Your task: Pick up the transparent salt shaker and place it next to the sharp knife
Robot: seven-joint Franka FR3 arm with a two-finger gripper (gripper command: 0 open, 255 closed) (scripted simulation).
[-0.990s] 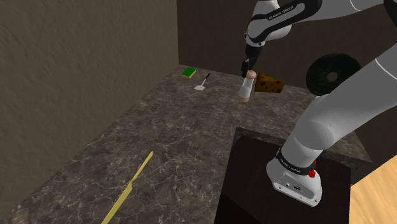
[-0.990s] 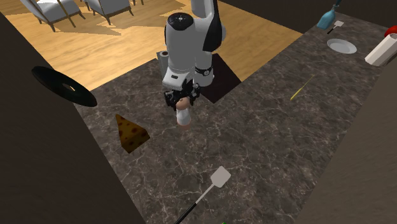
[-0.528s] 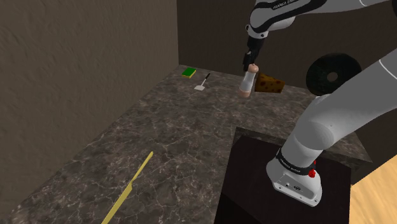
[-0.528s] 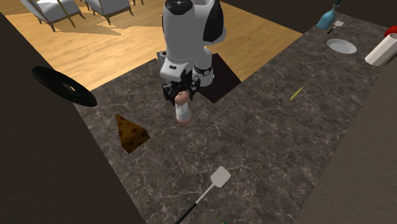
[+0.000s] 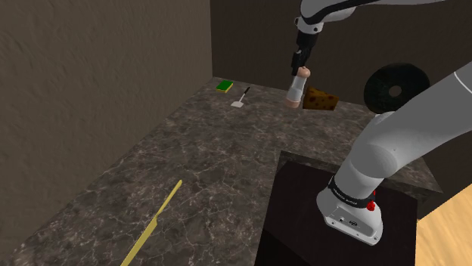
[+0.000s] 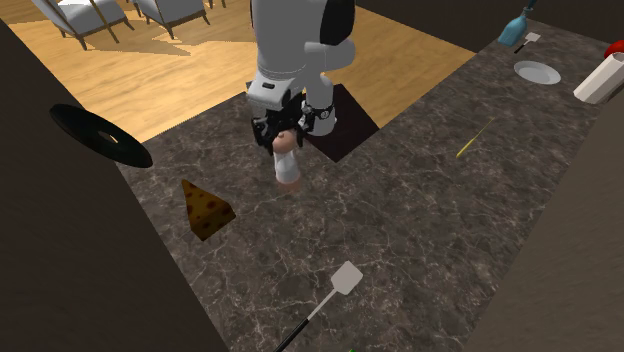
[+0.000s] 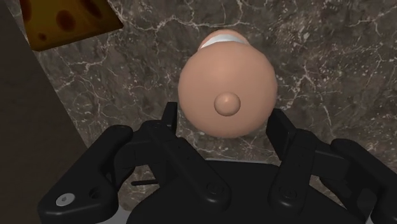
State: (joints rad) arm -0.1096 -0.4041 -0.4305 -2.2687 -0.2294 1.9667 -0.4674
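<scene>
Peach-tan cap over a pale, whitish body: the salt shaker (image 5: 296,88) hangs from the end effector (image 5: 301,71), whose two black fingers are clamped on either side of the rounded cap, as the wrist view shows plainly. The shaker appears to be clear of the dark, white-veined stone counter (image 5: 212,162), near its far end in the shoulder view, with a wedge of holed yellow cheese (image 5: 320,99) just beside it and a small spatula (image 5: 241,98) and a green sponge (image 5: 225,86) a little further off. The pale yellow knife (image 5: 155,221) lies well apart, toward the shoulder view's lower left. The step in hand looks like the carry: it should go well if the grip on the cap holds firm, the shaker travels high over the counter, and it comes down beside the blade, not on it. The shaker's long axis runs close to vertical, cap up and base toward the counter, with a slight lean.
</scene>
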